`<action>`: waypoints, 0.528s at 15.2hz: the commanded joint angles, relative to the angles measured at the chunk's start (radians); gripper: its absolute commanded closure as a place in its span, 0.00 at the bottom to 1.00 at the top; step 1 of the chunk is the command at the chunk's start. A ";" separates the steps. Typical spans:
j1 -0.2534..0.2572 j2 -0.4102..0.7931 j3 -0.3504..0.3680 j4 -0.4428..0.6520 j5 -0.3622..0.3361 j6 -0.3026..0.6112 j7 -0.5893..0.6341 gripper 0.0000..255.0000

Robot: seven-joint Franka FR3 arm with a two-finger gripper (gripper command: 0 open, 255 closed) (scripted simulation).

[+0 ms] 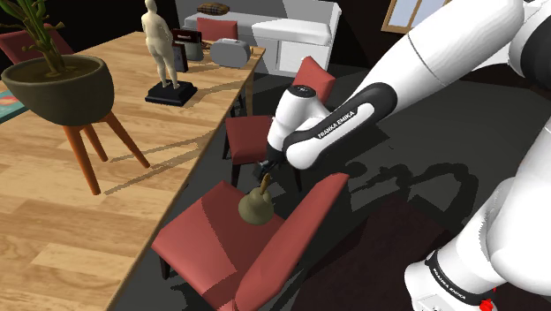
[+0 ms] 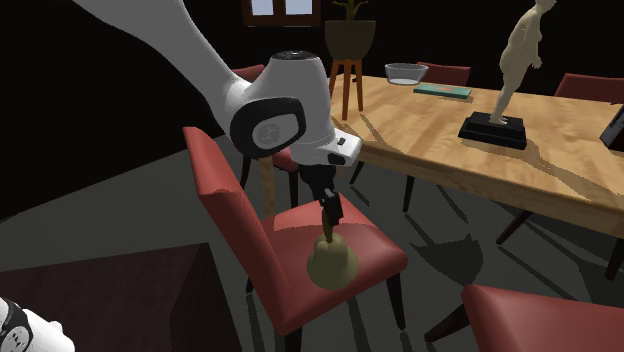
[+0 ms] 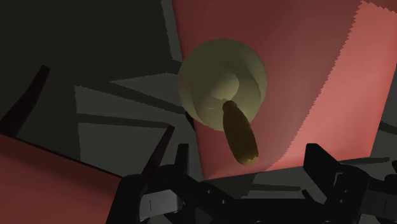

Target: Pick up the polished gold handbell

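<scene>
Your black pincer hangs wide open straight over the dull gold handbell, with the bell's dark handle rising between the two fingers, which do not touch it. The handbell stands upright on the seat of a red chair, near the seat's edge, and the chair sits just beside a long wooden table. On that table, well apart from the bell, stand a pale figure statue on a black base and a potted plant on wooden legs.
</scene>
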 commanded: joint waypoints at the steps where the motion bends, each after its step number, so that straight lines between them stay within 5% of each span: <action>1: 0.004 0.028 -0.004 0.002 -0.008 0.026 0.007 0.00; 4: 0.007 0.047 -0.007 0.002 -0.013 0.045 0.010 0.00; 5: 0.007 0.049 -0.007 0.003 -0.013 0.046 0.010 1.00; 8: 0.007 0.051 -0.008 0.005 -0.014 0.046 0.010 1.00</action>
